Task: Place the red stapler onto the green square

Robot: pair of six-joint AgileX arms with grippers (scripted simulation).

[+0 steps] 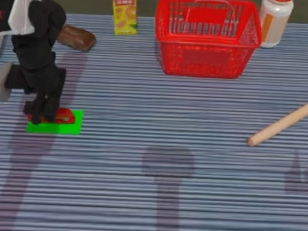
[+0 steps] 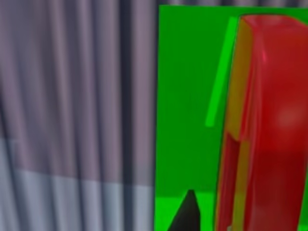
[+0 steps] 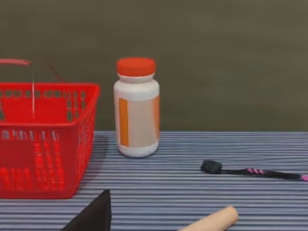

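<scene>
At the top view's left middle, the left gripper (image 1: 41, 113) sets the red stapler (image 1: 63, 115) on the green square (image 1: 66, 127) (finger state unclear); letting go and lifting away should follow.

My left gripper (image 1: 41, 110) sits over the green square (image 1: 71, 126), its approach apparently crowded only by the brown block (image 1: 75, 38) at 1 o'clock. Open striped table (image 1: 140, 197) spreads toward 3 to 6 o'clock; the red basket (image 1: 207, 38) and wooden rod (image 1: 284, 122) stand well apart.
</scene>
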